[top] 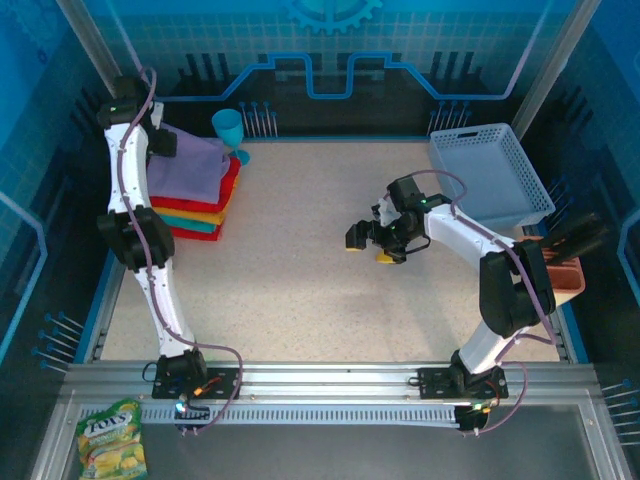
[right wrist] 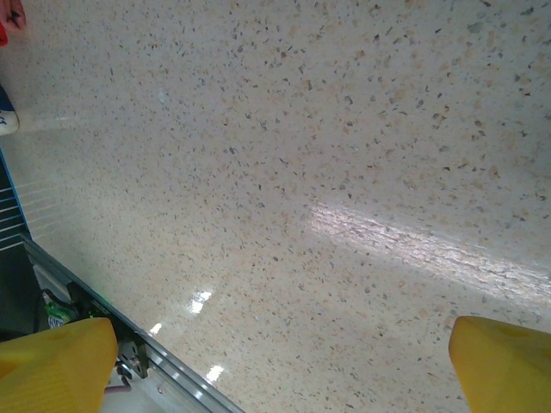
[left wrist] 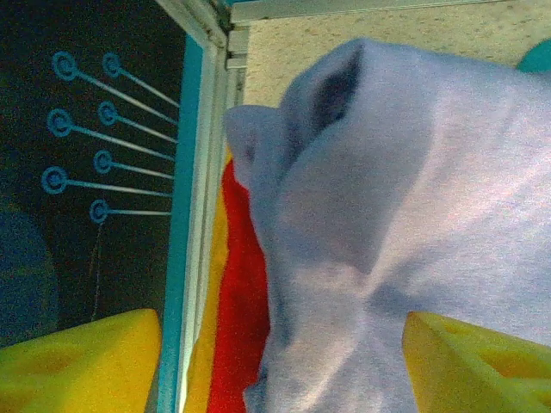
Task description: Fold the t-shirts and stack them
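Snag risk at stack (top: 203,214)
Left gripper (left wrist: 275,344) jaws apart astride lavender t-shirt (left wrist: 430,198); retreat could drag it askew. Right gripper (right wrist: 284,353) jaws apart.

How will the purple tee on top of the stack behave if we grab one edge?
Likely floppy: the purple tee shows soft bunched folds, so it would probably drape and unfold. Pushed, it may slide over the red tee beneath, wrinkling rather than moving whole.
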You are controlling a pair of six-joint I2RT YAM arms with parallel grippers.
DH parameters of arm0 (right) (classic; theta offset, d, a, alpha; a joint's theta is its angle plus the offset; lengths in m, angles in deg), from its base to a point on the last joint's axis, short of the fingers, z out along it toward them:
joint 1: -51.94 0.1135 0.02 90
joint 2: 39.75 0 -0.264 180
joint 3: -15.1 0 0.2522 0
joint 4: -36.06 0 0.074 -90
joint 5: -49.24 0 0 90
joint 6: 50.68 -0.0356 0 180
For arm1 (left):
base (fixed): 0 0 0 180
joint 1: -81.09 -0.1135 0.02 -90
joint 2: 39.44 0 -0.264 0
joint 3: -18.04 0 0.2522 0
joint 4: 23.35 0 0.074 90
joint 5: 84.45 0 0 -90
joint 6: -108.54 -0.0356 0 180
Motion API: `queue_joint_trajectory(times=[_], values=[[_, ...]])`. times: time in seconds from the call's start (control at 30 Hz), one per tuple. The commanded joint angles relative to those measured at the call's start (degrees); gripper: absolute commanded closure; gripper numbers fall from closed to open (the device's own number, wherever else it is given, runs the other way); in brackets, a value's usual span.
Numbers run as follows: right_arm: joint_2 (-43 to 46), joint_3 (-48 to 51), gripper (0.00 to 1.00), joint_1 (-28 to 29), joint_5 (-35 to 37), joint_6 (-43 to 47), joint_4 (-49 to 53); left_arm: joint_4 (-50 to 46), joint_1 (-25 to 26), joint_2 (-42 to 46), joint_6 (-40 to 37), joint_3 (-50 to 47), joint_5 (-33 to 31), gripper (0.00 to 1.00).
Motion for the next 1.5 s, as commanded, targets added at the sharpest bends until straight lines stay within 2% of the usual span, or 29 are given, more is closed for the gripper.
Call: queue_joint_trajectory(times=[0.0, 0.1, 0.33, 0.47, 0.7, 0.9, 1.1, 1.2, 1.47], values=[[0.0, -1.0, 0.0, 0.7, 0.3, 0.6, 1.6, 0.3, -0.3, 1.4, 2.7, 1.6, -6.1, 0.22], [0.9, -0.3, 0.0, 0.8, 0.4, 0.6, 1.2, 0.0, -0.3, 3.0, 4.5, 2.1, -8.7, 0.15], [1.9, -1.4, 0.0, 0.8, 1.6, 1.8, 1.1, -3.6, -0.2, 11.1, 12.5, 0.5, -5.1, 0.1], [2.7, -3.0, 0.0, 0.6, 3.3, 3.3, 1.3, 0.0, 0.1, 20.3, 16.6, -9.1, 1.3, 0.07], [6.1, -4.5, 0.0, -0.9, 6.6, 4.2, 1.5, 15.9, 0.6, 37.8, 20.7, -33.1, 10.1, 0.04], [10.5, -4.0, 0.0, -2.1, 6.8, 5.3, 1.3, 25.5, 0.3, 44.6, 22.8, -42.4, 21.9, 0.03], [16.1, 0.0, 0.0, -2.4, 8.4, 6.3, 0.2, 33.6, -1.8, 42.4, 29.5, -43.6, 33.9, 0.01], [18.0, 2.2, 0.0, -3.0, 9.1, 6.9, 0.0, 37.8, -2.2, 38.8, 34.5, -43.1, 37.4, 0.01], [19.4, 6.1, 0.0, -5.5, 7.6, 7.7, -0.8, 57.3, -2.5, 27.4, 48.2, -45.4, 45.4, 0.01]])
